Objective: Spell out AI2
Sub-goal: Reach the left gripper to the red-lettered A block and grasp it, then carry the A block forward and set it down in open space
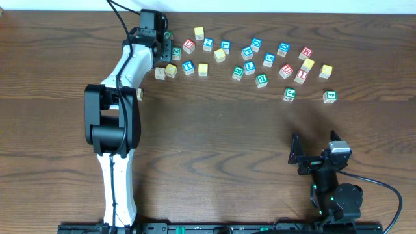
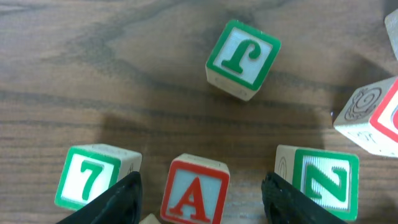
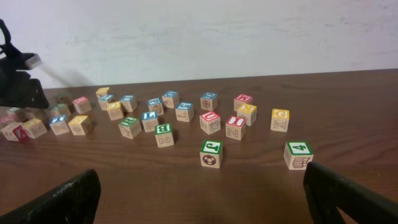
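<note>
Well, the left arm (image 1: 127, 68) is stretched to the upper left of the overhead frame, with the left gripper (image 2: 200, 185) poised low over the scatter of letter blocks. Look at the wrist view: the red A block (image 2: 194, 191) sits at bottom centre, squarely between the two dark fingers (image 2: 121, 199). The jaws are spread, with a gap on each side and no contact. That reads as a straddle before a pinch, going for the first letter of the word.

Tight company, though. The green 7 block (image 2: 92, 177) lies just beside one finger and the green N block (image 2: 326, 180) just beside the other, so the fingers are threaded into the gaps between neighbours. Closing could nudge either one. The green J block (image 2: 242, 57) lies clear in the upper middle.

The right gripper (image 3: 200, 177) is parked at lower right of the overhead frame, jaws spread wide and empty, out of the way over bare table (image 1: 214, 162). What looks like the red I block (image 3: 236, 127) lies mid-frame in its view; the 2 I can't pick out.
</note>
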You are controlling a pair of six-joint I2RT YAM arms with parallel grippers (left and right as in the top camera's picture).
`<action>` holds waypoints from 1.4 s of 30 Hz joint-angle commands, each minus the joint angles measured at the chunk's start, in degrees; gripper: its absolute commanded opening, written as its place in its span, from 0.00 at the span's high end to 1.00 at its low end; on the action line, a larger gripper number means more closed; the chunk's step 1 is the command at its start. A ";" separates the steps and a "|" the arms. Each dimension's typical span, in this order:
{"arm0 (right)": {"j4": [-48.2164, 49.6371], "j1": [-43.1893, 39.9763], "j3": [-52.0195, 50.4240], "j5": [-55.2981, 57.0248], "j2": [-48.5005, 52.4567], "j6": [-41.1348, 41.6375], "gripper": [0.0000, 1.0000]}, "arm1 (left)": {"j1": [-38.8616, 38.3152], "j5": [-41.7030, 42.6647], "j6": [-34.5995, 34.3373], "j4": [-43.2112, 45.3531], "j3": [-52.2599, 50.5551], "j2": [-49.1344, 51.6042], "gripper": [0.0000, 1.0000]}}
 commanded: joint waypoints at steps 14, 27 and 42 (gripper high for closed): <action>-0.22 -0.46 -0.09 -0.17 -0.09 0.55 0.01 | 0.37 -0.72 -0.26 0.96 0.90 2.69 0.52; -0.22 -0.46 -0.09 -0.17 -0.09 0.55 0.01 | 0.37 -0.74 -2.73 0.50 0.90 2.67 0.67; -0.22 -0.46 -0.09 -0.17 -0.09 0.55 0.01 | 0.35 -0.72 -3.32 -1.31 0.92 -4.31 0.70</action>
